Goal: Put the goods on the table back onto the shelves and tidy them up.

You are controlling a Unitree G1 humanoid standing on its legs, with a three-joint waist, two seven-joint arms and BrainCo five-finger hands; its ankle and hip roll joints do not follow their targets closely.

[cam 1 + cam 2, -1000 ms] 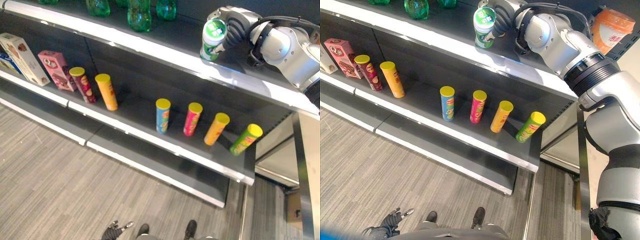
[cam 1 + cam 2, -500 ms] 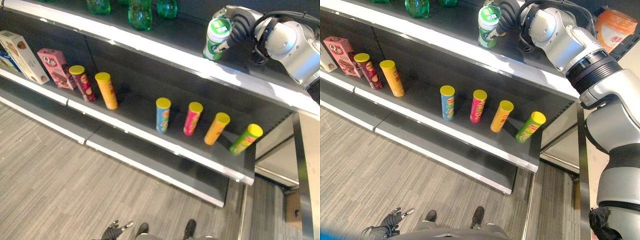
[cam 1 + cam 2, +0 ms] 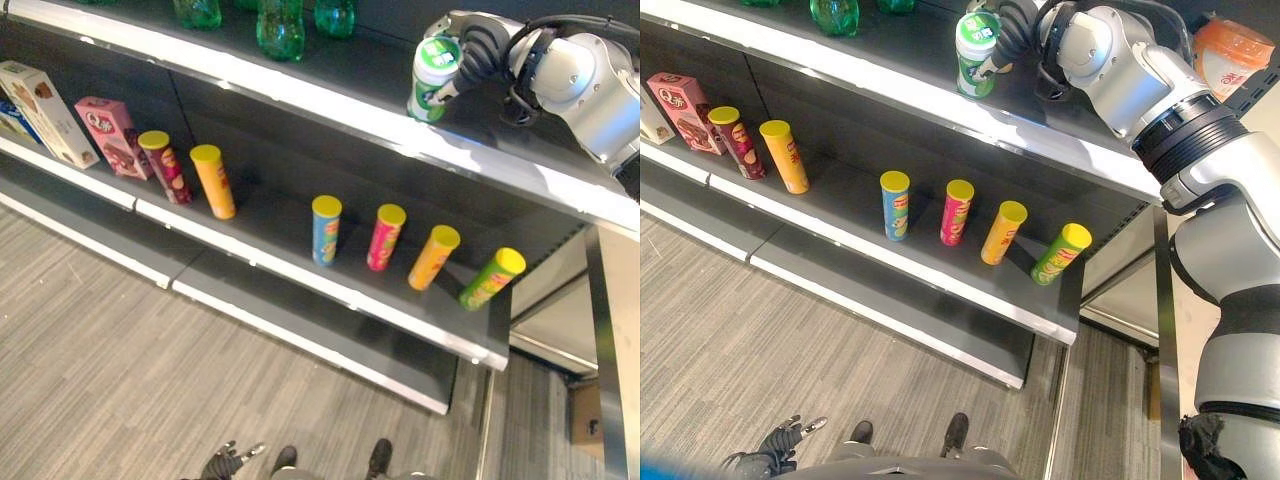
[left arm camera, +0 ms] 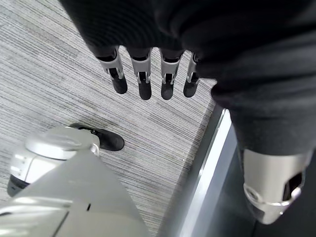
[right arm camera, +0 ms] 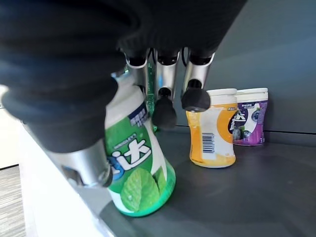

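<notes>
A green-and-white jar leans at the front edge of the upper shelf, its base on the shelf board. My right hand is shut on it. In the right wrist view the thumb presses the jar from one side and the fingers curl past its other side. My left hand hangs low over the floor, and its fingers are straight and hold nothing.
An orange jar and a purple jar stand deeper on the same shelf. Green bottles stand to the left on it. The middle shelf carries several chip cans and boxes at its left end.
My right hand has kept the green jar in about the same place on the upper shelf. The left hand has stayed put.
</notes>
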